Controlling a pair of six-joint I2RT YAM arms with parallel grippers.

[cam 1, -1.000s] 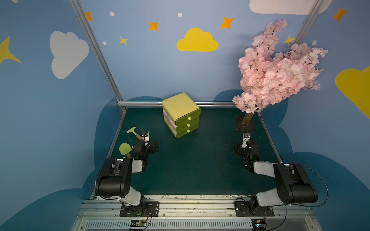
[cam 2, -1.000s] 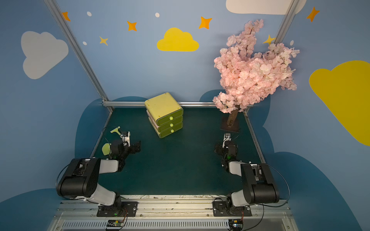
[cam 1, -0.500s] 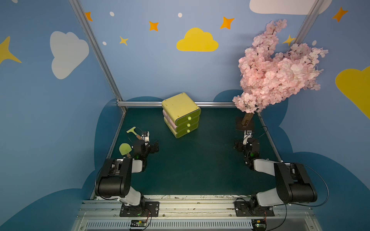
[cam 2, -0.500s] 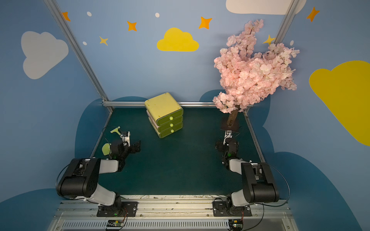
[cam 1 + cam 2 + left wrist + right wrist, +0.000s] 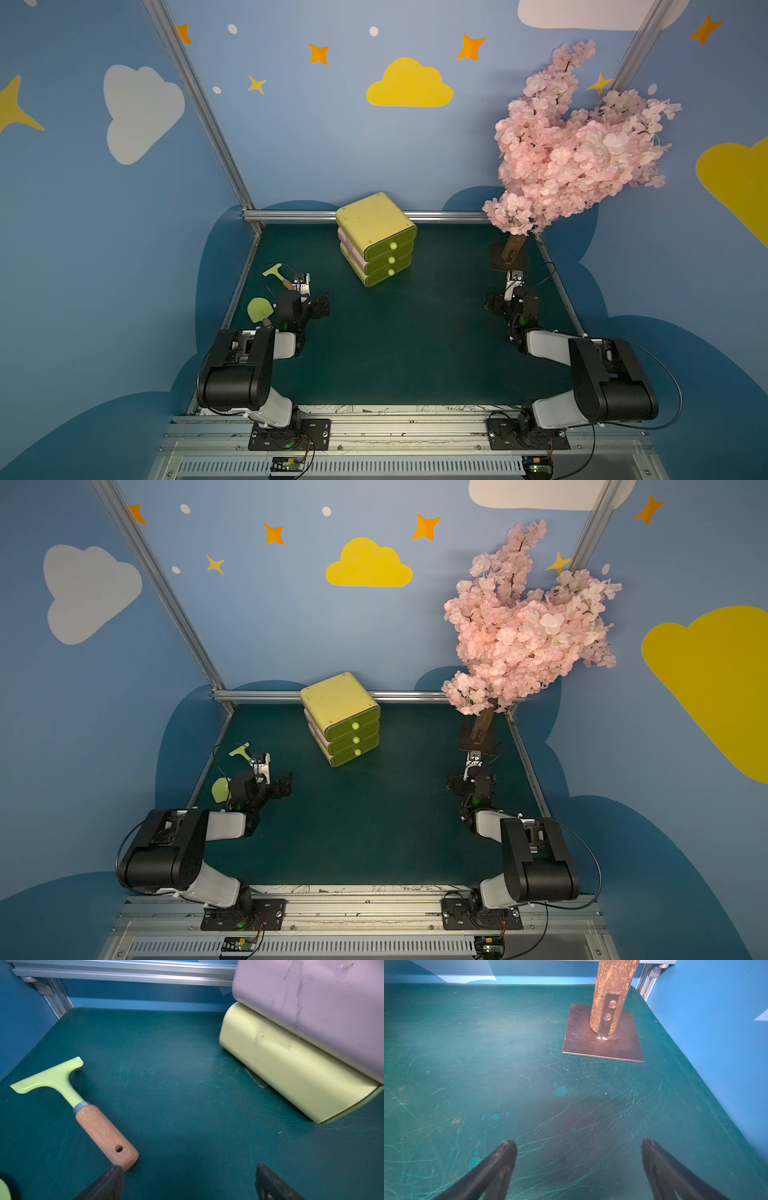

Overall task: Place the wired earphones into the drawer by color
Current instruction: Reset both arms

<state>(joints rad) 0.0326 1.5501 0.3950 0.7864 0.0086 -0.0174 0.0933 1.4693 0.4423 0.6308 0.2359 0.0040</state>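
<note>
Green mat (image 5: 415, 340) covered the table; the drawer unit (image 5: 376, 239) (image 5: 340, 719) stood at its back middle, close to the rail (image 5: 299, 215), turned at an angle; its three drawers were shut, each front bearing one pale knob. Where the earphones lay could not be told from any view.

To the left of the unit and nearer the robot's base, the left gripper (image 5: 189, 1169) hung low over the mat; its jaws stood wide apart and held only bare mat between them. A scraper (image 5: 97, 1124) (image 5: 276, 275) with a green T-shaped head and a wooden handle lay flat, farther left of the unit than the gripper; the handle's end showed just beside one fingertip (image 5: 115, 1172), and whether they touched could not be told. A round green paddle (image 5: 259, 309) (image 5: 219, 789) lay left of the unit too, nearer the base than the scraper.

To the right of the unit and nearer the base, the right gripper (image 5: 579, 1144) pointed at a pink tree (image 5: 569, 153); its jaws were also spread wide over bare mat. The trunk (image 5: 610, 995) stood bolted to a metal plate (image 5: 583, 1045), well to the right of the unit, near the mat's right edge; the plate and the fingertips were apart.
</note>
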